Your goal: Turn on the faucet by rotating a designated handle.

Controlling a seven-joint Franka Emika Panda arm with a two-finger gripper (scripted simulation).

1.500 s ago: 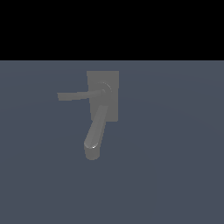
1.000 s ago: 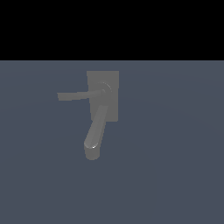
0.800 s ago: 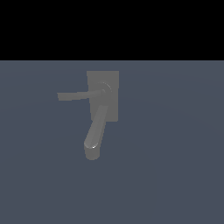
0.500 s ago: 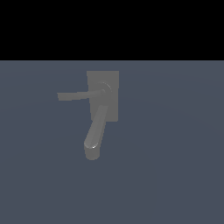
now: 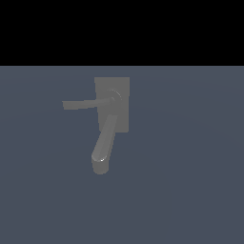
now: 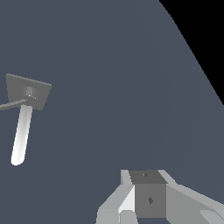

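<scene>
The matte grey faucet [image 5: 122,89] lies on a slate-blue surface, its flat back plate rectangular. Its thick rounded spout [image 5: 105,143] runs from the hub toward the camera. The handle [image 5: 81,104], a thin flat lever, points from the round hub toward the exterior view's left. In the wrist view the faucet [image 6: 38,91] shows with its spout [image 6: 21,135] and a short piece of the handle [image 6: 9,105] at the picture's edge. My gripper [image 6: 146,186] shows only in the wrist view, partly cut off, far from the faucet and touching nothing. How its fingers stand is unclear.
The slate-blue ground [image 5: 190,181] spreads flat around the faucet. A black band fills the exterior view above it. No other object shows.
</scene>
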